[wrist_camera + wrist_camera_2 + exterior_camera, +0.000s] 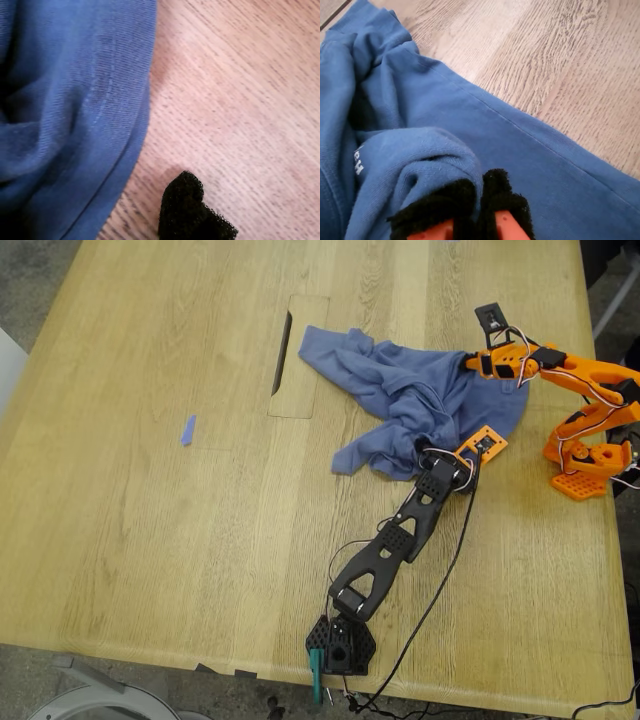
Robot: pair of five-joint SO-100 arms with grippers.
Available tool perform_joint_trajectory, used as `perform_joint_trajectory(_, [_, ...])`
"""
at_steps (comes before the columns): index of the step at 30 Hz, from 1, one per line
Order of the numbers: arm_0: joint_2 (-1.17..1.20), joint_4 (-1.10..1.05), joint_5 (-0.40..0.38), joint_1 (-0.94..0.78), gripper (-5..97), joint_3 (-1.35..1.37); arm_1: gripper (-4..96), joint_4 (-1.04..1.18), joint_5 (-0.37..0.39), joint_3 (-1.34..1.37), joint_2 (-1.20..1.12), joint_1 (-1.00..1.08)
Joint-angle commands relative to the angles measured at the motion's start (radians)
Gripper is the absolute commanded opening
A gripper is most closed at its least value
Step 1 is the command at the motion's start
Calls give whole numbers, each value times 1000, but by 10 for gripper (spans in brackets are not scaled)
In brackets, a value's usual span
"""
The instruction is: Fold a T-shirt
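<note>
Starting at the near edge of the table [150, 540], the black arm's base [340, 645] sits there and the arm reaches up toward the exterior view's right. My first gripper [432, 452] is down at the near hem of the shirt [400, 390]. Its wrist view only shows one black pad [182, 200] over bare wood just beside the cloth edge, so honestly I can't tell if it's spread or closed.

The shirt lies crumpled in a heap, right of centre in the exterior view, one part trailing toward a dark slot [283, 352] in the tabletop. A bit of white lettering [359, 160] peeks out of a fold.

On the far side of the heap, my second gripper [475, 362] on the orange arm has its black pads [502, 192] squeezed together on a bunched fold of the shirt. That arm's base [585, 475] sits by the table's right edge in the exterior view.

A tiny blue scrap [187, 430] lies well apart, on the exterior view's left.
</note>
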Motion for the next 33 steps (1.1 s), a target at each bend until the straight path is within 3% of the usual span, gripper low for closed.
perform_joint_trajectory(1, [-34, -12, 37, -170, 654, -28, 0, 0, 0, -71, 40, -11])
perform_joint_trajectory(11, [-51, -28, 147, -229, 472, -29, 0, 2, 2, -95, 41, -21])
perform_joint_trajectory(21, [-54, -29, 198, -273, 441, -28, 0, 25, 0, -153, 38, -26])
perform_joint_trajectory(33, [-54, -89, 218, -285, 317, -28, 0, 46, 0, -193, 38, -34])
